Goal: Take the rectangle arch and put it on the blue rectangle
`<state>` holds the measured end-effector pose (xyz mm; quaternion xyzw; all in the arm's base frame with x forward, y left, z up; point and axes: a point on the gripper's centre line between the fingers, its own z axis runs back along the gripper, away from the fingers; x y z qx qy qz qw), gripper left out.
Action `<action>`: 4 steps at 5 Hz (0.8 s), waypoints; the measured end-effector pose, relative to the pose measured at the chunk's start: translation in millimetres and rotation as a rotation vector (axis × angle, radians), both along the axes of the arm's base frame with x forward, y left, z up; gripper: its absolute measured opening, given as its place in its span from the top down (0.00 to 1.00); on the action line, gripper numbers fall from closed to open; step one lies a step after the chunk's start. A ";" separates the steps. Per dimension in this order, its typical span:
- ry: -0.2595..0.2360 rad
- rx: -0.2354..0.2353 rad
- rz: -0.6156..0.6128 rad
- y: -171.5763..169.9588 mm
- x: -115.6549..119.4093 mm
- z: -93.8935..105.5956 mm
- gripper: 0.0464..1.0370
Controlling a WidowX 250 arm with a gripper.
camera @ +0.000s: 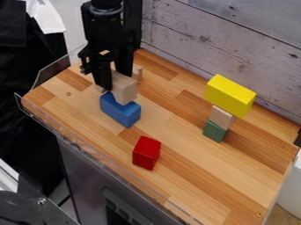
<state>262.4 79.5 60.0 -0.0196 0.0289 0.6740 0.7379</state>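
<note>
The gripper [115, 78] hangs down at the upper left, with its fingers on either side of a natural-wood block, apparently the rectangle arch [124, 90], and closed on it. Below this wood piece lies the blue rectangle [120, 110] on the wooden table. The wood's lower front end overlaps the blue block's top in the view; whether they touch, I cannot tell. Part of the wood block is hidden behind the fingers.
Another bit of light wood [137, 72] shows just behind the gripper. A red block [146, 152] stands nearer the front. On the right, a yellow block [230, 95] tops a small wood block [222, 117] and a green block [215, 131]. A whitewashed plank wall [217, 48] borders the back.
</note>
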 end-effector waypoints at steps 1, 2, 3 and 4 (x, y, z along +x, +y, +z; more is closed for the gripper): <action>0.012 -0.004 -0.020 -6.3 1.0 -4.9 0.49; 0.020 -0.010 -0.024 -10.0 -2.1 -8.5 0.49; 0.019 -0.007 -0.026 -11.9 -2.1 -9.5 0.49; 0.023 -0.020 -0.018 -13.5 -1.4 -9.3 0.45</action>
